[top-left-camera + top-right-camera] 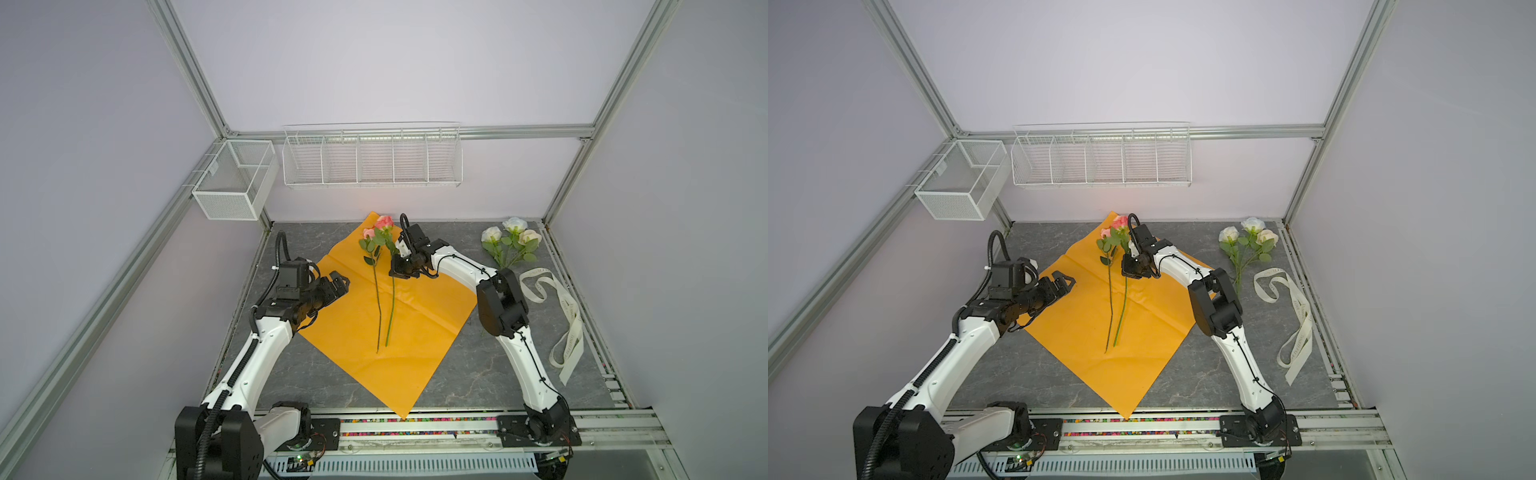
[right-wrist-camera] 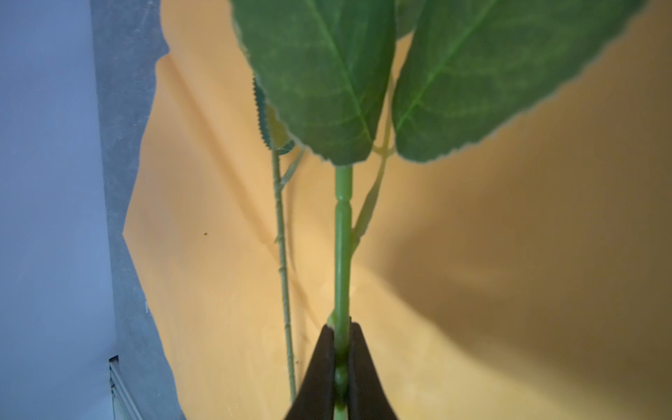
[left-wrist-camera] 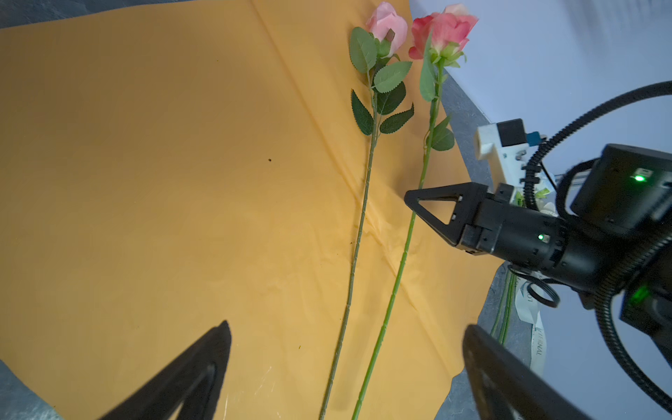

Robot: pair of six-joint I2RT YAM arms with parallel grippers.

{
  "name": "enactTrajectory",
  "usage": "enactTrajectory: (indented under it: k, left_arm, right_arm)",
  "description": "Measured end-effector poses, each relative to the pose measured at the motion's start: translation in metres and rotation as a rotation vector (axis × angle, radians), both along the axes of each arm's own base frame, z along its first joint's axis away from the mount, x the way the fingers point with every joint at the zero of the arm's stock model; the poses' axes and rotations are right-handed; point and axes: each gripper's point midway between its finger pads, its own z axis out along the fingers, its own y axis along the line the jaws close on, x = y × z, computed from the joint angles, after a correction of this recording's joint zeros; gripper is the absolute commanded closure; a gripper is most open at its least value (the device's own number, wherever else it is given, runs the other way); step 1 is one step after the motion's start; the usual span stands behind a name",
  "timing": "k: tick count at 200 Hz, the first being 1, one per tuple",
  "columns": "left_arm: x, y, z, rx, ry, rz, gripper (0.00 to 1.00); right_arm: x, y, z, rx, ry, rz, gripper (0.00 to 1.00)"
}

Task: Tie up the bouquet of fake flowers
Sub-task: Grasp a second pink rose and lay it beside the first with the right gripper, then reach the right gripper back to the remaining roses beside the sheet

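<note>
Right gripper (image 2: 342,327) clamps the stem of the deep-pink fake rose (image 1: 384,222), laid far-to-near beside the pale-pink fake rose (image 1: 368,233) on the orange paper sheet (image 1: 419,332); three pale fake roses (image 1: 508,242) lie nearer that arm; left gripper (image 1: 341,282) spread wide.

Ribbon (image 3: 537,340) print reads approx. "…ERNAL", prob. "ETERNAL"; rest illegible.

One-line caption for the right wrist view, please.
Close-up: the right gripper shut on a rose stem over the orange paper, a second stem lying beside it.
</note>
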Motion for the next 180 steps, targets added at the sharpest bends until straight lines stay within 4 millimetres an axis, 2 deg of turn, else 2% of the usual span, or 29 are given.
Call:
enactTrajectory:
  k: [25,38,58,70,95,101,109,116,117,128,129,141,144,146,156,158,165,172,180]
  left_arm:
    - [-0.003,-0.002,-0.003,-0.004,0.006,-0.015,0.0]
    - [-0.004,-0.006,-0.002,-0.02,0.004,-0.036,0.0]
    - [-0.002,-0.018,0.004,-0.069,-0.015,-0.086,0.0]
    - [0.0,-0.024,0.003,-0.089,-0.018,-0.113,0.0]
    - [-0.001,-0.053,-0.01,-0.101,0.025,-0.199,0.0]
    - [-0.002,-0.064,-0.013,-0.102,0.037,-0.23,0.0]
    - [-0.002,-0.078,-0.016,-0.103,0.049,-0.267,0.0]
    - [-0.003,-0.091,-0.019,-0.104,0.06,-0.3,0.01]
    - [-0.003,-0.094,-0.02,-0.105,0.063,-0.305,0.01]
    - [-0.003,-0.116,-0.025,-0.105,0.079,-0.356,0.0]
    - [-0.003,-0.119,-0.025,-0.106,0.08,-0.362,0.0]
    - [-0.004,-0.147,-0.029,-0.106,0.096,-0.421,0.01]
    - [-0.004,-0.151,-0.029,-0.107,0.096,-0.43,0.0]
    - [-0.003,-0.158,-0.03,-0.107,0.099,-0.444,0.0]
    - [-0.004,-0.178,-0.032,-0.109,0.106,-0.484,0.0]
    - [-0.004,-0.182,-0.033,-0.108,0.109,-0.491,0.0]
    - [-0.004,-0.2,-0.033,-0.111,0.113,-0.523,0.01]
    - [-0.003,-0.213,-0.033,-0.113,0.111,-0.546,0.0]
    - [-0.003,-0.231,-0.034,-0.118,0.117,-0.58,0.0]
  right_arm:
    - [0.003,0.003,-0.019,-0.019,0.029,0.025,0.77]
    - [0.004,0.004,-0.015,-0.025,0.02,0.053,0.71]
    - [0.002,-0.003,-0.003,-0.059,-0.008,0.099,0.63]
    - [-0.001,-0.011,0.005,-0.082,-0.014,0.12,0.63]
    - [0.004,-0.049,0.044,-0.141,-0.065,0.118,0.62]
    - [0.006,-0.066,0.055,-0.16,-0.084,0.105,0.62]
    - [0.008,-0.094,0.079,-0.179,-0.124,0.076,0.62]
    - [0.009,-0.118,0.088,-0.205,-0.141,0.046,0.62]
    - [0.01,-0.127,0.095,-0.207,-0.153,0.033,0.62]
    - [0.01,-0.18,0.115,-0.246,-0.182,-0.041,0.63]
    - [0.01,-0.18,0.115,-0.246,-0.182,-0.041,0.63]
    - [0.014,-0.244,0.125,-0.288,-0.193,-0.146,0.63]
    - [0.014,-0.254,0.125,-0.294,-0.193,-0.162,0.63]
    - [0.014,-0.269,0.125,-0.306,-0.19,-0.188,0.63]
    - [0.013,-0.318,0.115,-0.349,-0.16,-0.27,0.63]
    - [0.013,-0.318,0.115,-0.349,-0.16,-0.27,0.63]
    - [0.01,-0.345,0.101,-0.375,-0.125,-0.313,0.65]
    - [0.004,-0.362,0.085,-0.397,-0.083,-0.334,0.67]
    - [-0.002,-0.373,0.069,-0.414,-0.04,-0.341,0.67]
